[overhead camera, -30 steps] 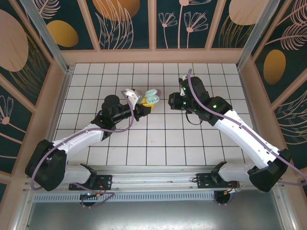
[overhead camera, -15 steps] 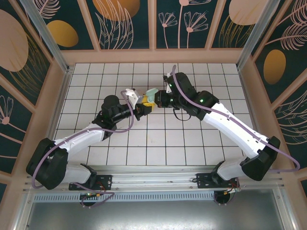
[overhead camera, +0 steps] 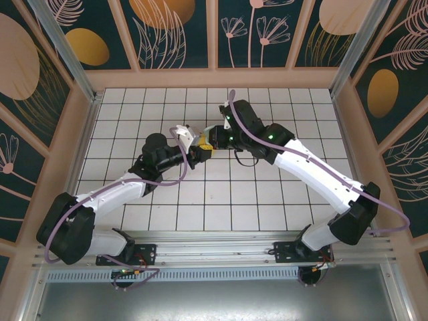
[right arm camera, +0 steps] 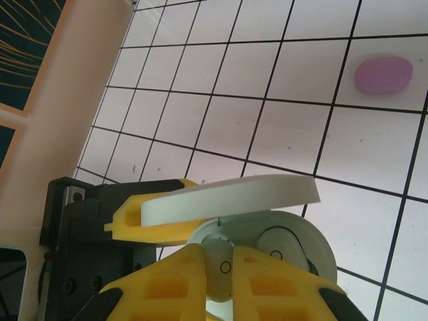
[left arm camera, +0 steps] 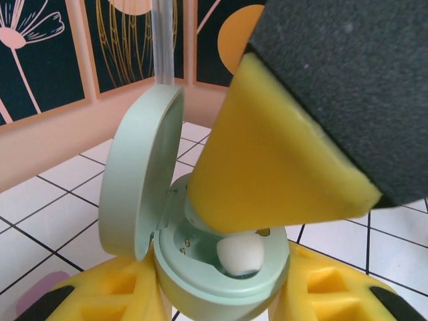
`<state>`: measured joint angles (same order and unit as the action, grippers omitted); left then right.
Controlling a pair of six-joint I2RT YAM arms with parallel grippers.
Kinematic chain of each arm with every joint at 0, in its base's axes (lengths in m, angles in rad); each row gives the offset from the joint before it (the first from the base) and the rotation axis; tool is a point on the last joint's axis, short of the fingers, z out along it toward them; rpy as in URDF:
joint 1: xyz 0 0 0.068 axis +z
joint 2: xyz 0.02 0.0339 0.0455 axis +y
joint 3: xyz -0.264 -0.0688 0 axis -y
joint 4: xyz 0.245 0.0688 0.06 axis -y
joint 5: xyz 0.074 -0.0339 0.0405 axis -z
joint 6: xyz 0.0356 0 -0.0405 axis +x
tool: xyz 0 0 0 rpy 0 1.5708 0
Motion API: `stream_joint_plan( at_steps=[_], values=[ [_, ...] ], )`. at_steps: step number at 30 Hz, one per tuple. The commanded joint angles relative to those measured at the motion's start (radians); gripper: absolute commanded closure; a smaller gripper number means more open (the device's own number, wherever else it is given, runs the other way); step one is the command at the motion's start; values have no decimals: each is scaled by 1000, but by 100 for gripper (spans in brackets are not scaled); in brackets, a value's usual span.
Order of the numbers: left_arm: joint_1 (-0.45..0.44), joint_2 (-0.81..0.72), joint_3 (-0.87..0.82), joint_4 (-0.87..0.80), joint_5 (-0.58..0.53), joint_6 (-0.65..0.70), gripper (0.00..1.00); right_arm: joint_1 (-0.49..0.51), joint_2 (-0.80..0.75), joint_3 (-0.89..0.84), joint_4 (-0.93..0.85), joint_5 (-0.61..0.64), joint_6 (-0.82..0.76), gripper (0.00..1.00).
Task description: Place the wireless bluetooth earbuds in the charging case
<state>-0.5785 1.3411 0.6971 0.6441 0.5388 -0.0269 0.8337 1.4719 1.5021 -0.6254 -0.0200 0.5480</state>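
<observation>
This is a robot test cell in a lab. A white tiled table (overhead camera: 221, 200) is boxed by painted wall panels (overhead camera: 254, 33) from 9 through 12 to 3 o'clock. A metal post (overhead camera: 60, 48) stands at 10 o'clock. A metal rail (overhead camera: 214, 235) at 6 o'clock carries a left robot arm (overhead camera: 120, 190) and a right robot arm (overhead camera: 321, 175).

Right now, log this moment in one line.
left gripper: shut on mint charging case | lid: open | right gripper: shut on earbud, at case socket

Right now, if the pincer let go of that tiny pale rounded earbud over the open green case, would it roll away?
Probably light: the tiny pale rounded earbud is much smaller than the open mint-green plastic case under it. Its smooth, rounded shell looks slippery and apt to roll on flat tiles. Here it sits low inside the case's hollow, so it would likely settle there.
</observation>
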Motion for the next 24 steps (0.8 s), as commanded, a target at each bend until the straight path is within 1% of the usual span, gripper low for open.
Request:
stream_joint_plan(
  at_steps=[1,6,8,15,20,24],
  values=[
    [-4,-3,-3,26,4,21,83,8,19,39,-7,31,-20,88],
    [-4,-5,-1,16,0,30,83,13,35,54,-35,31,-33,88],
    [-4,-5,-1,12,-3,34,83,22,41,61,-50,52,-40,87],
    [-4,-4,5,-4,-16,42,83,39,47,58,-77,48,-43,83],
    [-3,-7,9,-20,-20,51,83,44,46,63,-88,45,-39,73],
    [-4,-9,10,-26,-23,55,83,44,29,68,-83,45,-32,72]
  ],
)
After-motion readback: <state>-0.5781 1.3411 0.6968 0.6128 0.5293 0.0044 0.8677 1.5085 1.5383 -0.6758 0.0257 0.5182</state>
